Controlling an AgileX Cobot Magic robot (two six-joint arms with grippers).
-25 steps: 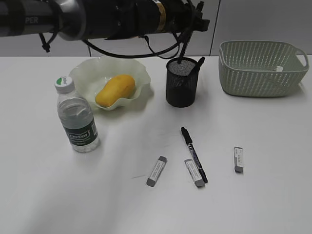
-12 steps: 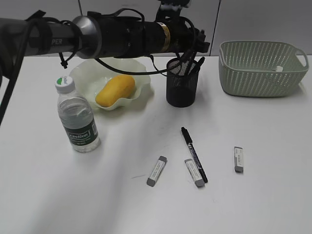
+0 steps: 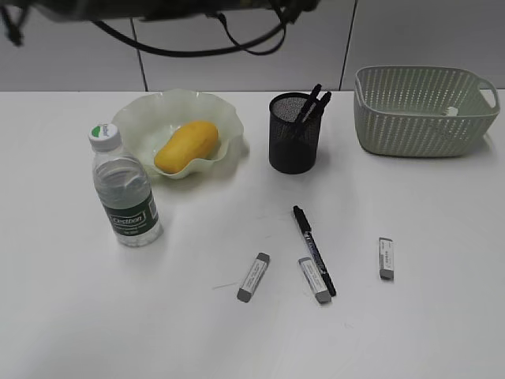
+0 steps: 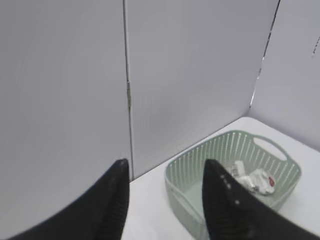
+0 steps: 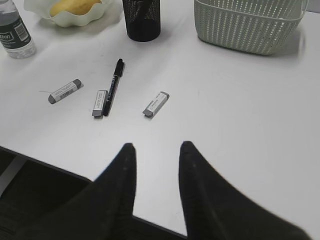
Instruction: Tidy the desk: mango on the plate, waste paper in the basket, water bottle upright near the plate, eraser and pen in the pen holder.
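The mango [image 3: 186, 146] lies in the wavy green plate [image 3: 178, 130]. The water bottle [image 3: 124, 188] stands upright left of the plate. The black pen holder [image 3: 293, 133] holds two pens. A black pen [image 3: 313, 249] and three grey erasers [image 3: 253, 277] [image 3: 315, 279] [image 3: 386, 257] lie on the desk [image 3: 426, 316]. The basket [image 3: 424, 109] holds waste paper [image 4: 252, 178]. My left gripper [image 4: 165, 167] is open and empty, raised high and facing the basket. My right gripper [image 5: 156, 150] is open and empty over the desk's front edge.
The left arm crosses the top edge of the exterior view [image 3: 158, 9], above the plate. A grey panelled wall stands behind the desk. The desk's front edge [image 5: 45, 162] runs just below the right gripper.
The left arm has risen from over the pen holder and nearly left the exterior view. A second pen now stands in the holder.
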